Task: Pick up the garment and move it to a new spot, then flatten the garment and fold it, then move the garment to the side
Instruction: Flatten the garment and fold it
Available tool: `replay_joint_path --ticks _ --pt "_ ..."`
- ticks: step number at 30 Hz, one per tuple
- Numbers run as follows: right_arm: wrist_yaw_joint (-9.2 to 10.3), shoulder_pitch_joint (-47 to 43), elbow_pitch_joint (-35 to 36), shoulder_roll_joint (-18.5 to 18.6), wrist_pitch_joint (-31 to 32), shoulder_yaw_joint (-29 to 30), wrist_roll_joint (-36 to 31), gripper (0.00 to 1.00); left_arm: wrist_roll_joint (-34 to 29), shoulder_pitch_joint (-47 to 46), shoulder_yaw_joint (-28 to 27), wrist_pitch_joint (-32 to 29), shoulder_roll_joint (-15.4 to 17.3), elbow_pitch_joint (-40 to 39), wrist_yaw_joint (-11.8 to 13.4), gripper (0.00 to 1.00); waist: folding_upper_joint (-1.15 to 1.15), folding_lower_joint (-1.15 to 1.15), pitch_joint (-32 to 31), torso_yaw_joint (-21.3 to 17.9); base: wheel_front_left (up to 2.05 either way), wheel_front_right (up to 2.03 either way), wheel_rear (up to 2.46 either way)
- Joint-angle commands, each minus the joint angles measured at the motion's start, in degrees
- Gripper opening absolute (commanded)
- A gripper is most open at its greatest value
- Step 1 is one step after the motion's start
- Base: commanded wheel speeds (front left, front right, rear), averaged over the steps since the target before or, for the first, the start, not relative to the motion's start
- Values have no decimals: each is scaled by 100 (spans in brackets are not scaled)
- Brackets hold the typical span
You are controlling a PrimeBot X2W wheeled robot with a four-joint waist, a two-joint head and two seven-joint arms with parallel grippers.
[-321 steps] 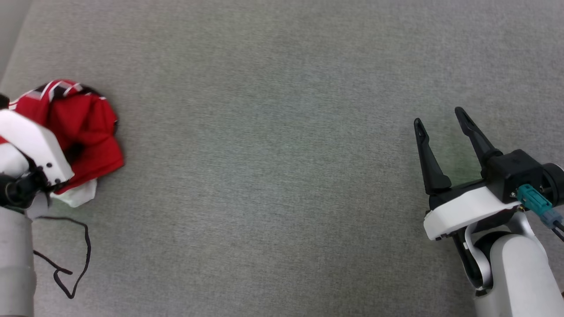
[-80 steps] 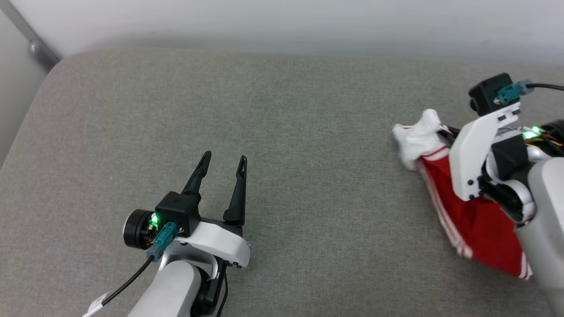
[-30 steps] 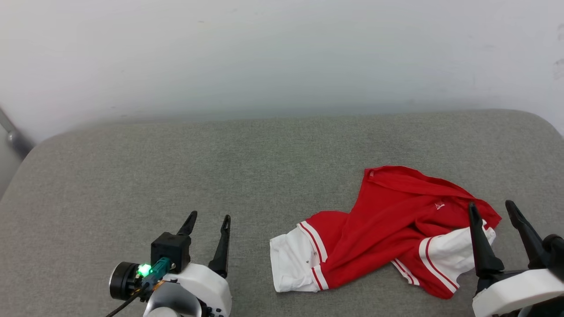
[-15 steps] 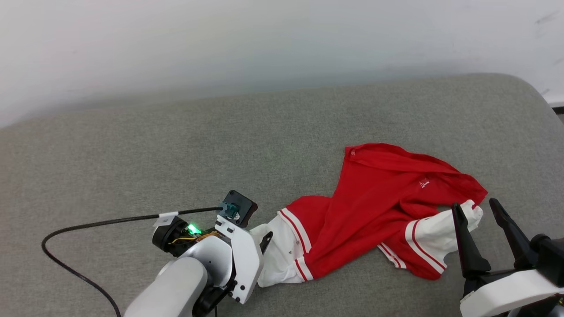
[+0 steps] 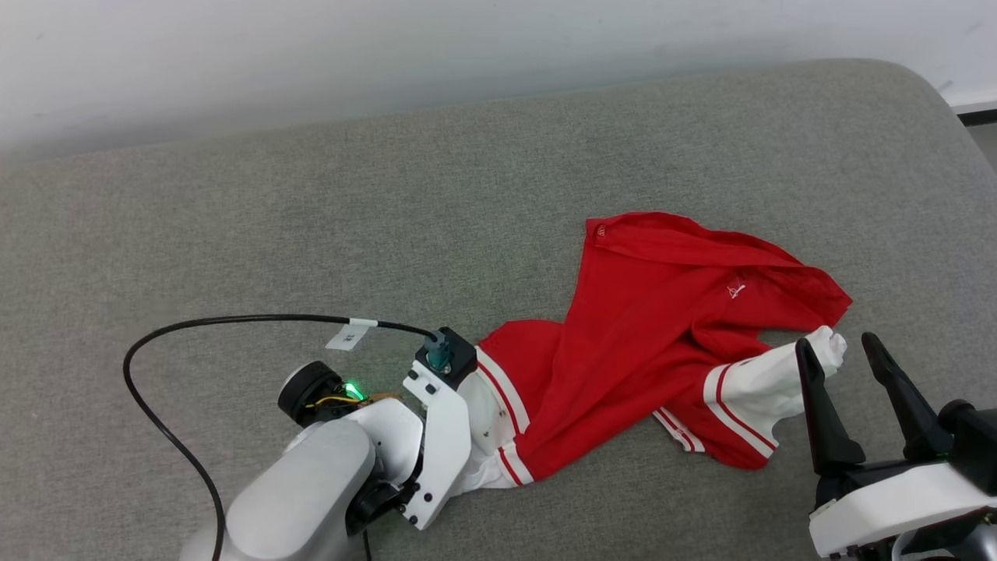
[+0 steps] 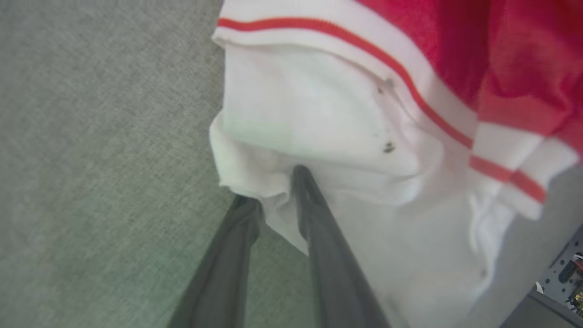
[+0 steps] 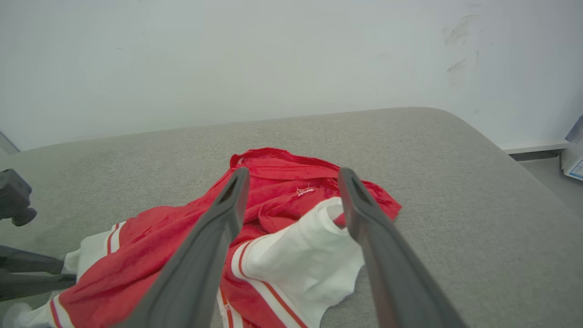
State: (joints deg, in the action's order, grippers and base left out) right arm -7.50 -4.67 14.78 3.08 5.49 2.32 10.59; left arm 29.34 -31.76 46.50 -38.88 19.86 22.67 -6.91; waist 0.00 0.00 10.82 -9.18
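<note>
At left end of one garment (image 5: 654,335): sleeve (image 6: 319,114) pinched in left gripper (image 6: 273,186). At right end: second sleeve (image 5: 759,382), right gripper (image 5: 835,343) agape.

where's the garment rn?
Head view: garment lies crumpled right of centre on the grey cushion, one white sleeve in the left gripper, the other by the open right gripper.

Rumpled red garment (image 5: 639,343), white striped-trim sleeves, on grey cushion (image 5: 311,234)

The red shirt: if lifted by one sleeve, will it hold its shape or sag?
Probably sags: the shirt lies crumpled in soft folds. Lifted by the white sleeve alone, the rest would likely trail across the grey cushion.
</note>
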Motion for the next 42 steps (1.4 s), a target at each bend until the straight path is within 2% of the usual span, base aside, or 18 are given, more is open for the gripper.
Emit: replay_joint_path --ticks 1,6,7,13,18,25,26,27,31,38,42 --pt "3 113 -7 -28 -47 29 23 100 9 197 85 38 55 135 -14 0 0 0 6 31 0 0 0" --pt "2 54 -8 -29 -35 136 49 100 6 114 -383 640 291 -122 358 0 0 0 -82 206 0 0 0" --pt "3 -14 -1 -27 10 185 48 100 124 275 -753 949 467 -337 690 0 0 0 -172 355 0 0 0" --pt "2 -109 79 -25 114 311 17 100 623 1177 -1584 1330 933 -899 1454 0 0 0 -329 688 0 0 0" --pt "2 -145 139 -27 179 436 54 100 1205 2356 -2172 1522 1088 -1330 2014 0 0 0 -364 916 0 0 0" --pt "2 -212 158 -26 216 540 89 100 1512 3351 -2367 1845 906 -1584 2320 0 0 0 -406 1089 0 0 0" --pt "2 -223 153 -26 234 547 93 100 1526 3395 -2374 1929 834 -1616 2334 38 0 0 -428 1109 0 0 0" --pt "2 -233 148 -26 251 566 88 100 1527 3404 -2339 1972 799 -1635 2315 100 0 0 -465 1129 0 0 0" --pt "2 -274 122 -26 334 552 42 100 1281 3126 -2337 2379 742 -1730 2260 100 0 0 -702 1146 0 0 0" --pt "2 -441 138 -26 542 565 30 100 579 2625 -2205 3715 579 -1915 2001 100 0 0 -1084 1138 0 0 0" --pt "2 -530 124 -26 732 598 64 100 165 2511 -2103 4467 492 -2020 1985 100 0 0 -1165 1131 0 0 0"
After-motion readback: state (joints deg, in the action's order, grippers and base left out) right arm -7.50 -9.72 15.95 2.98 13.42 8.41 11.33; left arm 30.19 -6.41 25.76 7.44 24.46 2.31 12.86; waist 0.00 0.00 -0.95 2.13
